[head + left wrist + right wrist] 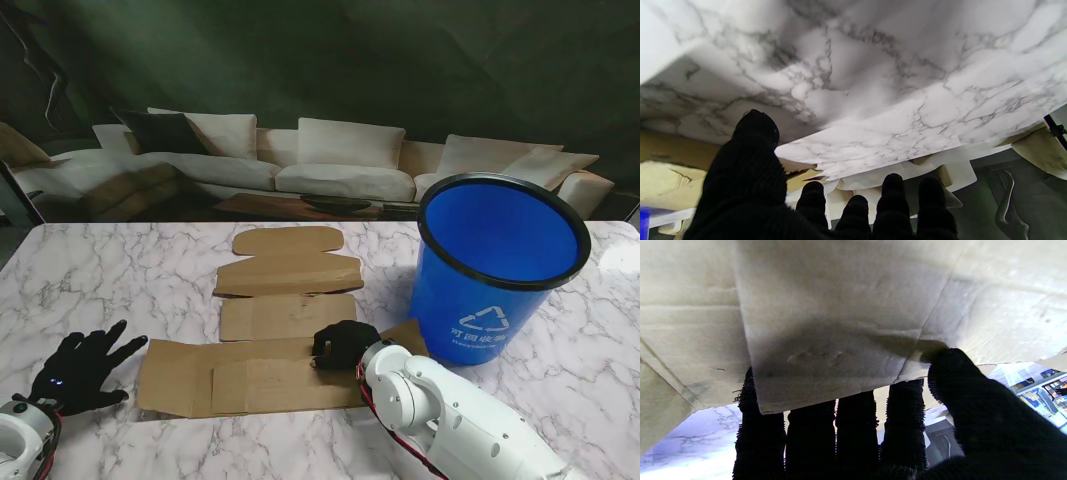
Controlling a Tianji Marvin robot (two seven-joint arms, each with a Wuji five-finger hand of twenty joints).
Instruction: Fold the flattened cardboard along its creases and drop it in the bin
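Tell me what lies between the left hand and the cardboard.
Only bare marble table, in the stand's view: left hand rests open just short of cardboard.

White marble-patterned bench (120,270) carrying two things.
Flattened brown cardboard (285,320) lies at its middle; a blue recycling bin (495,270) stands just right of it.

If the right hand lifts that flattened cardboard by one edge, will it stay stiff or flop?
The cardboard would probably hinge rather than stay flat: creases cross it, and its farther panels already sit bent. Being thin sheet, it looks light, so it may slide on the smooth marble table.
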